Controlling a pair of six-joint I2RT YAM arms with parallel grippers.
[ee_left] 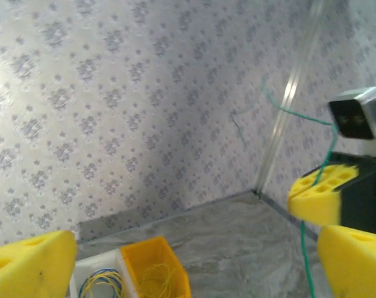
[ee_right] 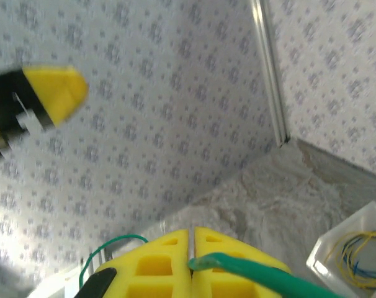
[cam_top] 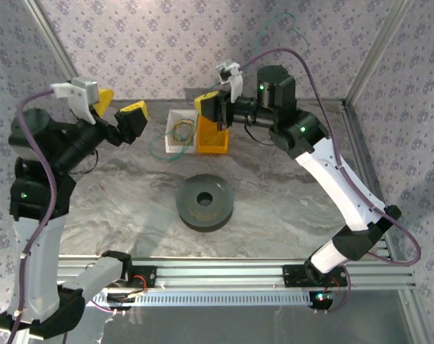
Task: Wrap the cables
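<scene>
Grey marbled tabletop [cam_top: 131, 193] spreads out in front of you, walled behind by patterned grey paper. At its middle sits a dark grey round spool [cam_top: 205, 202] with a centre hole, lying flat and well apart from both arms.

Toward the back you have a white tray [cam_top: 172, 115] and a yellow bin [cam_top: 212, 142] standing side by side, touching.

Your left tool [cam_top: 120, 111] is raised to the left of the tray with its yellow fingers [ee_left: 26, 261] spread wide and nothing between them.

Your right tool [cam_top: 213, 107] hangs above the yellow bin. From its own wrist camera the two yellow pads [ee_right: 151, 264] meet along a thin seam, clamped on the teal-green cable [ee_right: 250, 270], which leaves the tool on both sides. From the left wrist camera that cable runs up past the corner post and down toward the tabletop. From above, part of it lies in a slack arc on the tabletop, just in front of the white tray.

A yellowish cable [cam_top: 182, 129] lies coiled inside the white tray, with a blue strand in the same coil.
</scene>
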